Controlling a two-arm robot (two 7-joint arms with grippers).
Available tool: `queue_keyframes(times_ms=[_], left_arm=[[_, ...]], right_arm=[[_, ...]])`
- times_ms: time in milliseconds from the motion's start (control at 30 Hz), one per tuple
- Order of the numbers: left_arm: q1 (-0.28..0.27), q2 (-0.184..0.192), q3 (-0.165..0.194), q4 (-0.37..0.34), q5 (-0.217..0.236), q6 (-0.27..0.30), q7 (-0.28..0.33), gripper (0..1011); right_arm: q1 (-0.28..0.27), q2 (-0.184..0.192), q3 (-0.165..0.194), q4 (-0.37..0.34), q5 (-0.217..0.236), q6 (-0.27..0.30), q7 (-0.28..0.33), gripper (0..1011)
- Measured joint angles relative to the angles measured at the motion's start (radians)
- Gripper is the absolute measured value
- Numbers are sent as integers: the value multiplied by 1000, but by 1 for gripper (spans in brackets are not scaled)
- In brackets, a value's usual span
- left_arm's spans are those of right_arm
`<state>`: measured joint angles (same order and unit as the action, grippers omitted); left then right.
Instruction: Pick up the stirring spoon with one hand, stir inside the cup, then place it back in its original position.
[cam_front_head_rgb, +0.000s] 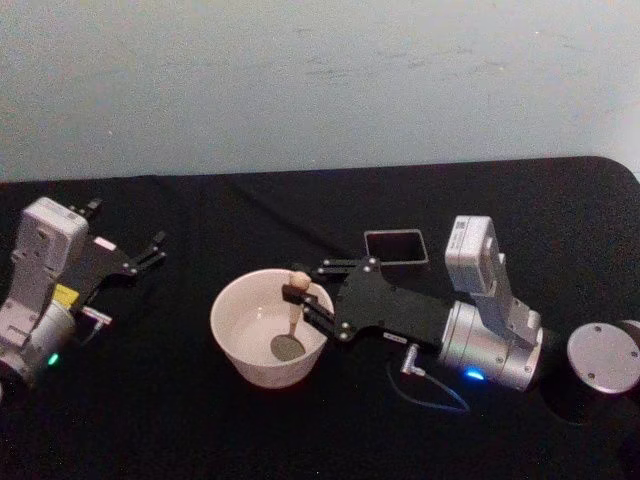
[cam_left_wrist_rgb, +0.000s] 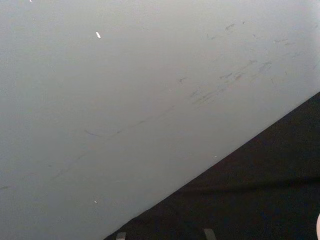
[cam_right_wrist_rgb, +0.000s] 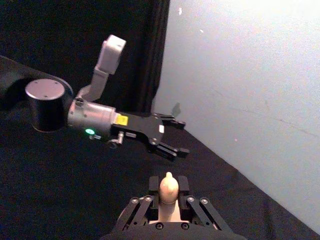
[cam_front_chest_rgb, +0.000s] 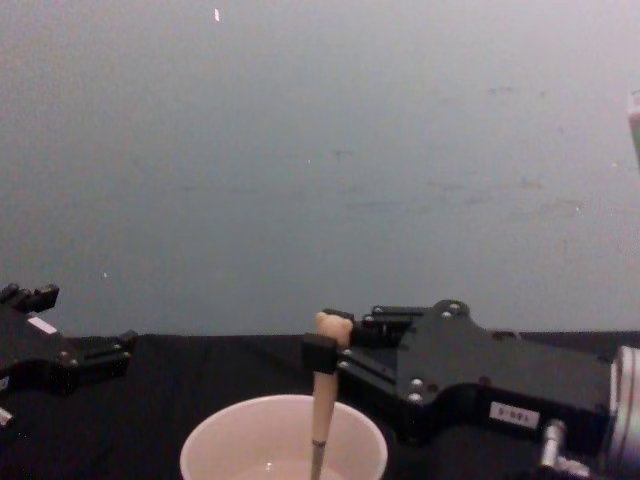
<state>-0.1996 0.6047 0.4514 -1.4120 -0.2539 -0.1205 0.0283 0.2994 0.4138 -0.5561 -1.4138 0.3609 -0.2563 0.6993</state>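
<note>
Stirring spoon (cam_front_head_rgb: 291, 318) stands nearly upright in the cup (cam_front_head_rgb: 250, 365) at mid-frame, its bowl cut off low in the chest view. Reaching in from the right, the right gripper (cam_front_head_rgb: 302, 291) pinches its handle top; the left gripper (cam_front_head_rgb: 125, 228) rests at far left, fingers spread.

My right end effector (cam_front_head_rgb: 311, 291) is made of matt black plates dotted with small shiny screw heads. The wrist behind it is smooth, satin-silver metal. The stirring spoon (cam_front_head_rgb: 292, 315) has a smooth, pale handle that looks like wood and a dull grey metal bowl. The cup (cam_front_head_rgb: 240, 360), at the lower middle of the head view, is smooth and cream-white with a soft sheen; I cannot tell whether it is ceramic or plastic. The bench (cam_front_head_rgb: 180, 420) is covered in matt black cloth. The wall (cam_front_head_rgb: 300, 80) across the top is pale, matt and lightly scuffed. My left end effector (cam_right_wrist_rgb: 182, 138) has the same matt black plates.
</note>
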Motion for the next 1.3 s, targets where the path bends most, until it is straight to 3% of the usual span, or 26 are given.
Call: queue_keyframes(times_ms=[233,433,733,1067,1300], left_arm=[[0,0,0,0,0,0,0,1001],[0,0,0,0,0,0,0,1001],[0,0,0,0,0,0,0,1001],[0,0,0,0,0,0,0,1001],[0,0,0,0,0,0,0,1001]], right_arm=[[6,-17,-19,-1,6,1,4,214],[32,-55,-33,39,-20,-7,-26,214],[63,-91,-23,95,-49,-13,-72,214],[63,-84,4,106,-56,-10,-83,214],[36,-55,19,77,-46,4,-72,214]])
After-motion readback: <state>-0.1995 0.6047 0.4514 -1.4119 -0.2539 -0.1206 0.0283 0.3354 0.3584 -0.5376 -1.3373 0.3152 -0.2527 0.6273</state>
